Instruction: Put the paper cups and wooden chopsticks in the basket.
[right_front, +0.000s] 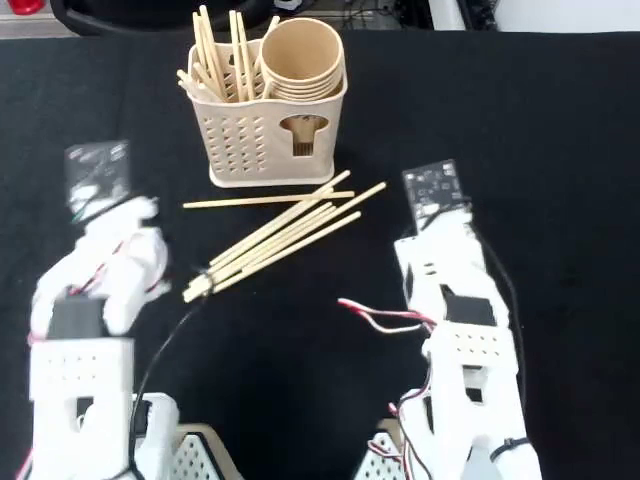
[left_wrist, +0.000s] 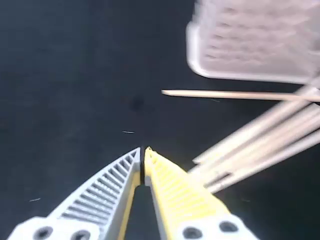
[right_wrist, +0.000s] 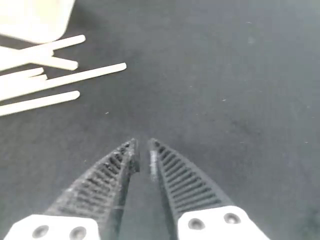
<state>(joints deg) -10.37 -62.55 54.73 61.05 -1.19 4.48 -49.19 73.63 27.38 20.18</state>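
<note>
Lying loose on the black table (right_front: 560, 130): a fan of wooden chopsticks (right_front: 285, 235), ahead of both sets of jaws and between the two. One single stick (right_front: 265, 201) apart from the fan, nearer the basket (right_front: 250, 150). Paper cups (right_front: 303, 60) already nested in the basket, next to more sticks standing upright.

Left gripper (left_wrist: 144, 151): tips pressed together, empty. Fan ends just beyond the tips, on the yellow finger's side.
Right gripper (right_wrist: 142, 146): drawn almost together, thin slit at the tips, nothing held. Stick ends ahead and off to one side, apart from the tips.

Handling, judged: light, stiff, slim, smooth wood. Likely to roll or pivot if pinched near an end. Lying flat, so tips probably need to reach cloth level. Best grip likely mid-length, across the stick, few at a time. Not fragile.

No brand, label or legible writing seen.
</note>
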